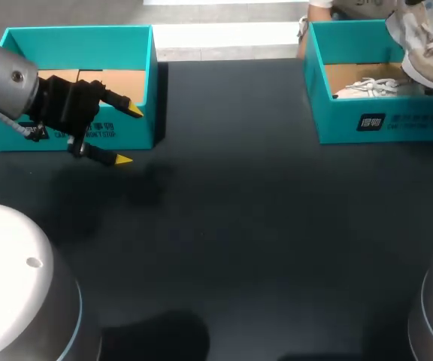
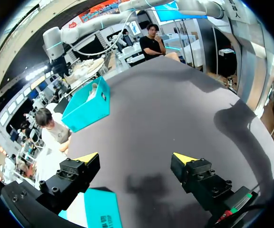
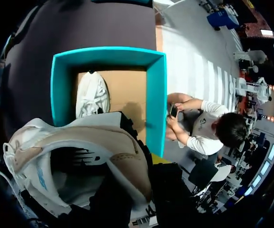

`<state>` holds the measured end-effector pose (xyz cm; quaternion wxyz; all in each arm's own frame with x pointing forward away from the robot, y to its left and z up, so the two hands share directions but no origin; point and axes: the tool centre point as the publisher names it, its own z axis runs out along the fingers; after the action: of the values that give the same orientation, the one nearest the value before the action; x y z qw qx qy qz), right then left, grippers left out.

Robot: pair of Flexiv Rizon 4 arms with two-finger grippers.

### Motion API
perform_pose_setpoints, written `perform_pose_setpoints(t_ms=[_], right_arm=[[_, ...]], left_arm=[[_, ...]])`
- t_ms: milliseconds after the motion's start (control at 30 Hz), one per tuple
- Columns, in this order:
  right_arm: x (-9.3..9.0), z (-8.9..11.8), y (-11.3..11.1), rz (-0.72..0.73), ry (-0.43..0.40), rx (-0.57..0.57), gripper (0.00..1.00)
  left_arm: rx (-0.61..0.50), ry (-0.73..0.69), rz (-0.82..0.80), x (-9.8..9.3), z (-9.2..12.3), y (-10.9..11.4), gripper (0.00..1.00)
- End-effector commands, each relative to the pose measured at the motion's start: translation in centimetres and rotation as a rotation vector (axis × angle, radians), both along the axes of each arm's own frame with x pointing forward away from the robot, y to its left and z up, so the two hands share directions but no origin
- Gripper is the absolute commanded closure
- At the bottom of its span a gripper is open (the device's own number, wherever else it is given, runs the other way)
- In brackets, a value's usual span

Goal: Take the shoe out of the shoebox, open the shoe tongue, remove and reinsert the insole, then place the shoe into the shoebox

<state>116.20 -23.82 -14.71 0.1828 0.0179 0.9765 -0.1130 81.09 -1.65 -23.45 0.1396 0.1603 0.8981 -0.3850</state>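
The left arm point(image 1: 6, 79) is seen as a silver-grey cylinder ringed by a thin light-blue band. Its jaws are built of black blocks studded with round screw heads, and the fingers point(image 2: 87, 158) are capped with bright yellow wedges. A thin cable point(image 1: 22, 129) is looped at the black wrist. A white domed housing point(image 1: 13, 286) is marked by one small round hole.

The head camera looks down from above and behind over the worktop point(image 1: 224, 226). The left wrist camera sits low, facing across it toward the far shoebox point(image 2: 87, 107). The right wrist camera looks straight down, close, into what seems the same shoebox.
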Motion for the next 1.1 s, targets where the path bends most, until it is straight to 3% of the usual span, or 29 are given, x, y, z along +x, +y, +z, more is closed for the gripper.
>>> perform_pose_setpoints(t_ms=[33, 200, 400, 667, 900, 933, 1100], right_arm=[[3.9, -0.4, -2.1, -0.009, 0.064, 0.031, 1.00], [6.0, -1.7, -4.8, -0.116, 0.074, -0.030, 1.00], [5.5, -1.2, -5.5, -0.288, 0.022, -0.026, 1.00], [3.6, -2.0, -6.9, -0.909, -0.079, 0.103, 1.00], [2.6, -2.3, -7.3, -1.404, -0.238, 0.199, 1.00], [2.6, -2.3, -7.3, -1.430, -0.280, 0.207, 1.00], [2.6, -2.3, -7.3, -1.430, -0.280, 0.207, 1.00]], left_arm=[[0.004, 0.001, 0.001, 0.0, 0.0, 0.0, 0.00], [0.004, 0.001, 0.001, 0.0, 0.0, 0.0, 0.00], [0.004, 0.001, 0.001, 0.0, 0.0, 0.0, 0.00], [0.004, 0.001, 0.001, 0.0, 0.0, 0.0, 0.00], [0.004, 0.001, 0.001, 0.0, 0.0, 0.0, 0.00], [0.004, 0.001, 0.001, 0.0, 0.0, 0.0, 0.00], [0.004, 0.001, 0.001, 0.0, 0.0, 0.0, 0.00]])
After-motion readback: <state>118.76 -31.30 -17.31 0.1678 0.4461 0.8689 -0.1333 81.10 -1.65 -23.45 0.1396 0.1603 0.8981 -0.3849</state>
